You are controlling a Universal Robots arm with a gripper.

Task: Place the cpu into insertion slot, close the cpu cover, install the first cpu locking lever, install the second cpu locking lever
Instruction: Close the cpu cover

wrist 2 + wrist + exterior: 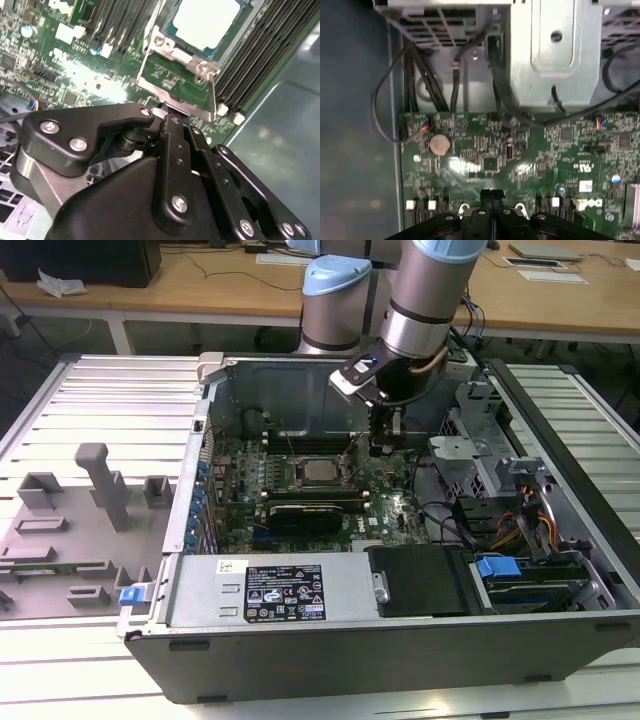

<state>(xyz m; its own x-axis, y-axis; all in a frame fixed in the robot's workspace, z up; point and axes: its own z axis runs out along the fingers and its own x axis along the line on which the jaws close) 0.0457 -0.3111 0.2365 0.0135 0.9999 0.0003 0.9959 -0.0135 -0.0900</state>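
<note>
Right at the tip of the gripper (167, 116), the two black fingers were pressed together with nothing between them; the first wrist view showed the same, the pair meeting in one seam above the green motherboard (490, 150). Just ahead of them sat the cpu cover (150, 89), the thin silver frame, swung open off the socket. Its free edge ran crosswise to the fingers and came so close that I couldn't say whether metal met metal. Green board showed through its window (so it plainly wasn't down over the chip yet).

Beyond the frame came the silver rim of the insertion slot (172, 50), and inside it the cpu (205, 20), pale and flat, seated square as far as I could judge. So everything lay in one line: fingertips, cover edge, hinge side, chip. Farther off ran the long black memory slots (255, 65).

From the exterior view, the arm hung inside the open case with the gripper just to the exterior view's right of the cpu.
</note>
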